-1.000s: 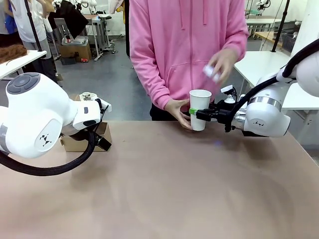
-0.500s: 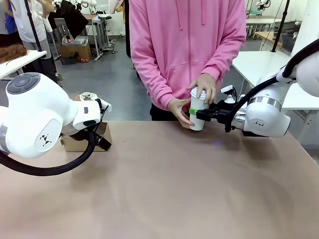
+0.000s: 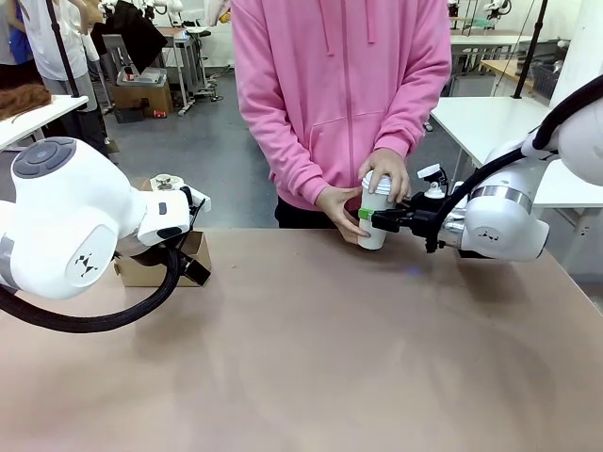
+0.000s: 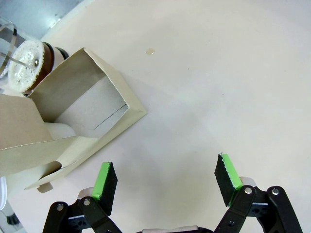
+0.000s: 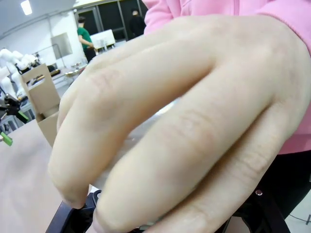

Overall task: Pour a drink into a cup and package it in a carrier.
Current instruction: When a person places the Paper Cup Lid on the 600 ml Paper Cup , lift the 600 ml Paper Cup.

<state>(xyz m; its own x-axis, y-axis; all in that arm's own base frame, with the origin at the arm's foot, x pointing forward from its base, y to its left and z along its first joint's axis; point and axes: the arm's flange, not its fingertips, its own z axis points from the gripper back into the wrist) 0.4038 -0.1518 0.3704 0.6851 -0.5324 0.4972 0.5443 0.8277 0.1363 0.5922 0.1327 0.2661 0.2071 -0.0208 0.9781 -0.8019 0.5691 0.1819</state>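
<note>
At the table's far edge stands the white paper cup [image 3: 375, 237], with my right gripper [image 3: 370, 216] shut on its side. One of the person's hands [image 3: 336, 209] steadies the cup while the other [image 3: 386, 172] presses a white lid onto its rim. In the right wrist view that hand [image 5: 165, 121] sits close in front and hides the cup. My left gripper [image 4: 166, 177] hangs open above bare table beside the brown cardboard carrier [image 4: 73, 114], which also shows behind my left arm [image 3: 151, 271]. A glass jug's metal top [image 4: 25, 67] shows behind the carrier, with dark brown drink [image 4: 47, 50] at its side.
The person in a pink hoodie [image 3: 339, 85] stands at the far side. My bulky left arm [image 3: 75, 226] covers the table's left end. The tan tabletop [image 3: 320, 358] stretches bare across the middle and front. Other tables and gear stand in the background.
The person's raised hand came down with the lid onto the cup and now presses on it. Both grippers stayed where they were.
</note>
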